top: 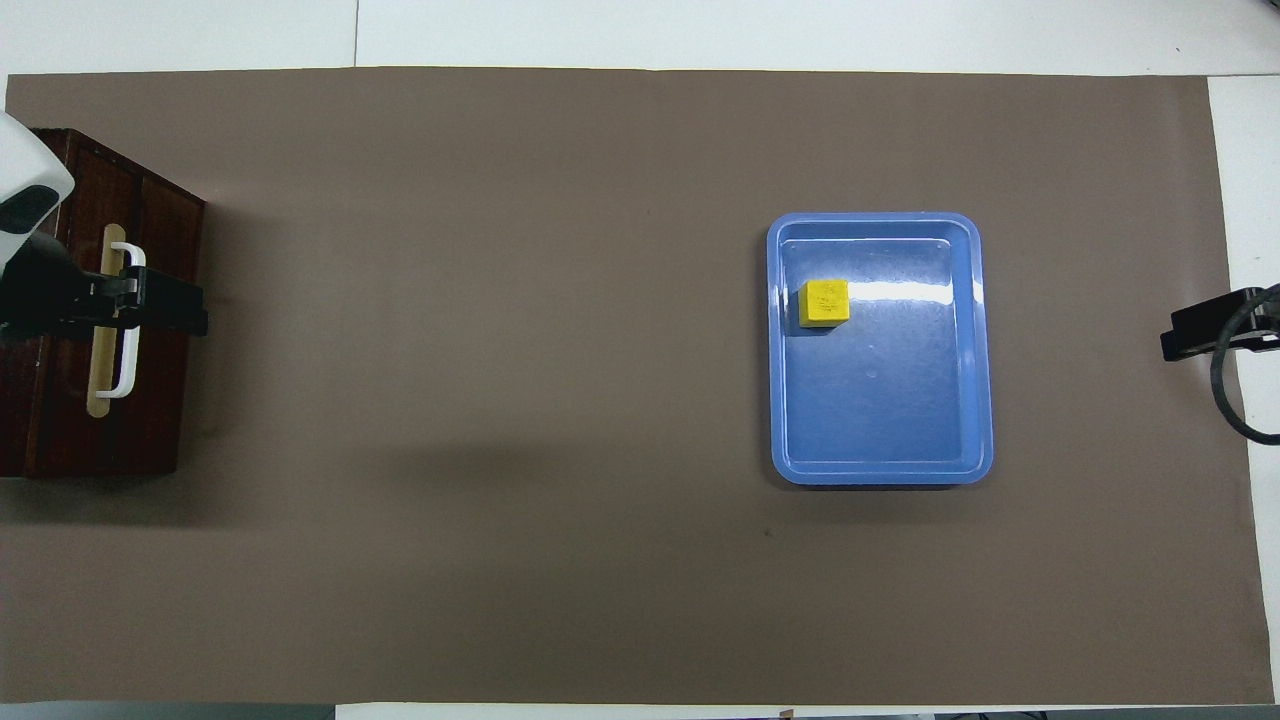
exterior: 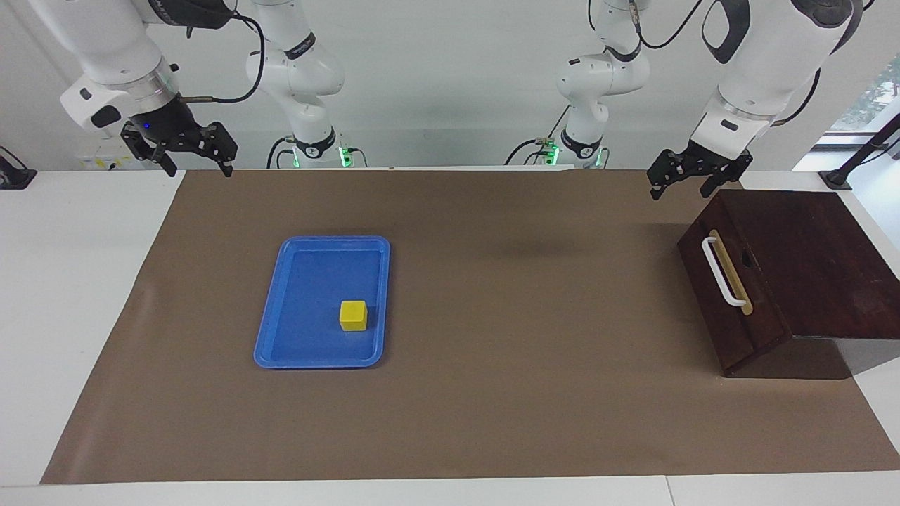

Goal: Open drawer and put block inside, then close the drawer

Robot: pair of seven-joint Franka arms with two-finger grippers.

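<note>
The drawer (exterior: 731, 281) is shut in a dark brown wooden box at the left arm's end of the table, its white bar handle (exterior: 723, 273) facing the mat's middle. It also shows in the overhead view (top: 150, 420). The yellow block (exterior: 353, 315) lies in a blue tray (exterior: 309, 246), also seen from overhead as block (top: 824, 302) and tray (top: 880, 470). My left gripper (exterior: 680, 192) hangs open and empty in the air high above the box's handle side, apart from the handle. My right gripper (exterior: 199, 171) hangs open and empty over the mat's edge at its own end.
A brown mat (exterior: 492, 393) covers most of the white table. The box top (exterior: 808, 260) is flat. From overhead the left gripper (top: 180, 305) overlaps the handle (top: 128, 330); the right gripper (top: 1185, 335) shows at the mat's edge.
</note>
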